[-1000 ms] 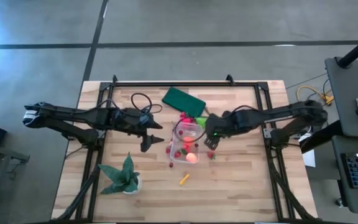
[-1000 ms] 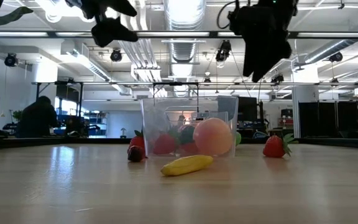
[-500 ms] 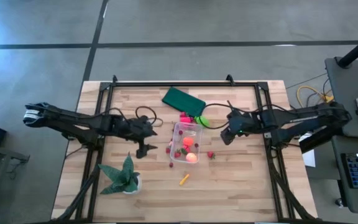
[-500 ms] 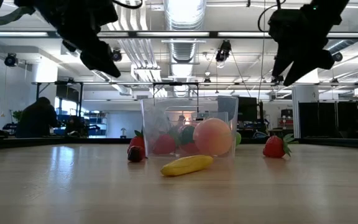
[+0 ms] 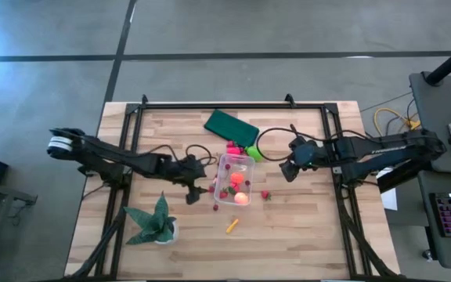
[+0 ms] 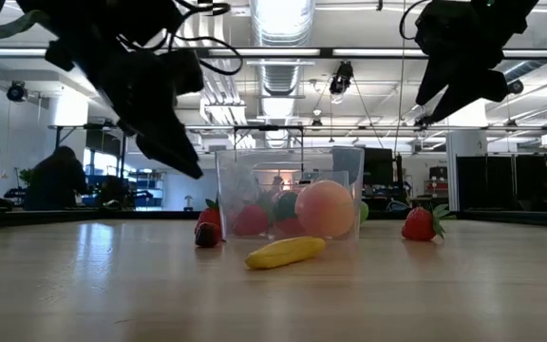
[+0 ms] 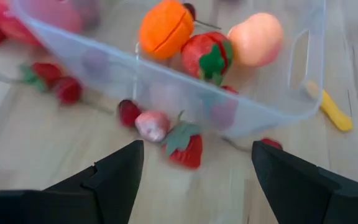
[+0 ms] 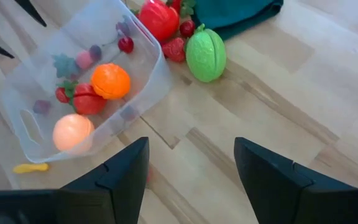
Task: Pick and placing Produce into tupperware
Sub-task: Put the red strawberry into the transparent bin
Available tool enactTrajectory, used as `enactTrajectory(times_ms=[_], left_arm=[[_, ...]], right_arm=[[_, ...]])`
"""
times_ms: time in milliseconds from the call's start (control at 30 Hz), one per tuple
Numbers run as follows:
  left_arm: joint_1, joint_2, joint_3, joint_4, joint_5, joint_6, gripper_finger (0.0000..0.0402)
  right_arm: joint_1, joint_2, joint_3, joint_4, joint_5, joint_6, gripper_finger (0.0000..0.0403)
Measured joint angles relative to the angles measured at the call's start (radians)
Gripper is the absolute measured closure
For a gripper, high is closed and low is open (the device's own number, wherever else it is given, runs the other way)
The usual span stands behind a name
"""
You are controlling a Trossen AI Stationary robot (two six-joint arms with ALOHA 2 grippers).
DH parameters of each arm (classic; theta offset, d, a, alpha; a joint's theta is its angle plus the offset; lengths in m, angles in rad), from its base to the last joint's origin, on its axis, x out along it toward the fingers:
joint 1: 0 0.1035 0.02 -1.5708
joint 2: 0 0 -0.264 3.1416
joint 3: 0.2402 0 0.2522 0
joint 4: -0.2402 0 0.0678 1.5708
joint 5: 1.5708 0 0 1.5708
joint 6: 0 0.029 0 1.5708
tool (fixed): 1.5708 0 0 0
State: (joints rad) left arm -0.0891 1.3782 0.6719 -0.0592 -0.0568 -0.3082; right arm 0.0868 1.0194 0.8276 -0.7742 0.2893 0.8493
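Observation:
The clear tupperware (image 5: 218,177) sits mid-table with an orange ball (image 7: 165,28), a strawberry (image 7: 207,56) and a peach ball (image 7: 255,38) inside. More produce lies around it. A strawberry (image 7: 185,148) and small berries (image 7: 152,124) are by its left wall. A lime-green piece (image 8: 206,56) and a red piece (image 8: 157,18) are at its far end. The yellow stick (image 5: 232,225) is nearer, and a strawberry (image 5: 266,195) lies to its right. My left gripper (image 5: 193,192) is open, low beside the box's left wall (image 6: 245,185), its fingers either side of those berries. My right gripper (image 5: 288,168) is open, raised right of the box.
A flat dark green rectangle (image 5: 231,125) lies beyond the box, next to the lime-green piece. A spiky green potted plant (image 5: 155,219) stands near the near-left corner, close to my left arm. Bare wood stretches along the table's near and right sides.
My left gripper has come down and moved toward the box's left side, ending low over the berries there. My right gripper has pulled away from above the box toward the table's right edge. The box and produce have kept their places.

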Motion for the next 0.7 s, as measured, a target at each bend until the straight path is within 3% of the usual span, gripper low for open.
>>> enactTrajectory(times_ms=[700], left_arm=[[-0.031,0.222,0.081,-0.001,-0.008,-0.086,0.0119]], right_arm=[[-0.001,0.028,0.0,-0.002,0.011,-0.041,0.0174]])
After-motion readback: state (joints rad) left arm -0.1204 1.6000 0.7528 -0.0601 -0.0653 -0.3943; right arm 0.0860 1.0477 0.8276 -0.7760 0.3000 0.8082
